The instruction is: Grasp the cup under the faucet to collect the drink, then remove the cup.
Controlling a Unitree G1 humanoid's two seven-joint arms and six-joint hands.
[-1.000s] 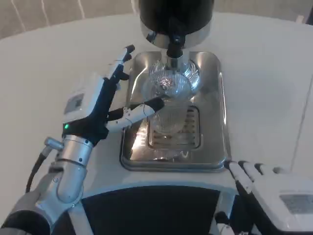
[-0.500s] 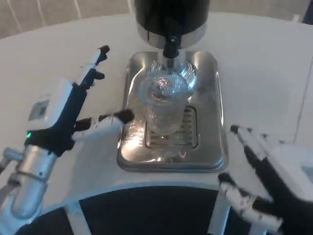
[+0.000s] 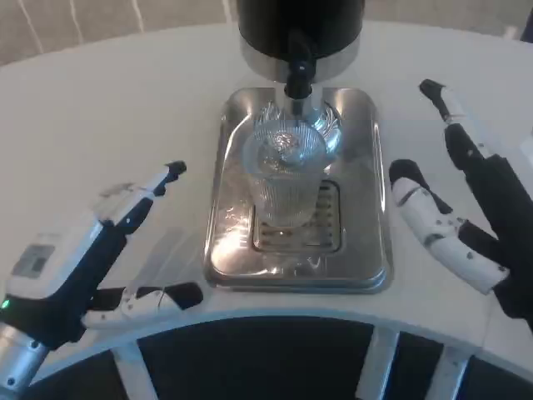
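Head view. A clear ribbed cup (image 3: pixel 286 171) stands upright on the steel drip tray (image 3: pixel 366 167), directly beneath the black faucet (image 3: pixel 297 77) of the dark, steel-banded dispenser (image 3: pixel 300 29). The cup's base sits at the far end of the slotted grate (image 3: pixel 321 225) in the tray's near half. The tray lies on the white counter (image 3: pixel 125 108), with the dispenser at its far end.

Left hand (image 3: pixel 79 271): over the counter to the left of the tray and nearer the camera than the cup, well apart from the cup. It holds nothing; the fingers (image 3: pixel 154 190) are stretched out toward the tray's left rim and the thumb (image 3: pixel 150 300) is spread away from them, pointing at the tray's near left corner, so the hand is wide.

Right hand (image 3: pixel 475 208): to the right of the tray, beside its right rim and apart from the cup. It also holds nothing and is wide, with one finger (image 3: pixel 450 104) extended toward the far side and the thumb (image 3: pixel 429 217) lying nearest the tray rim, not touching it.
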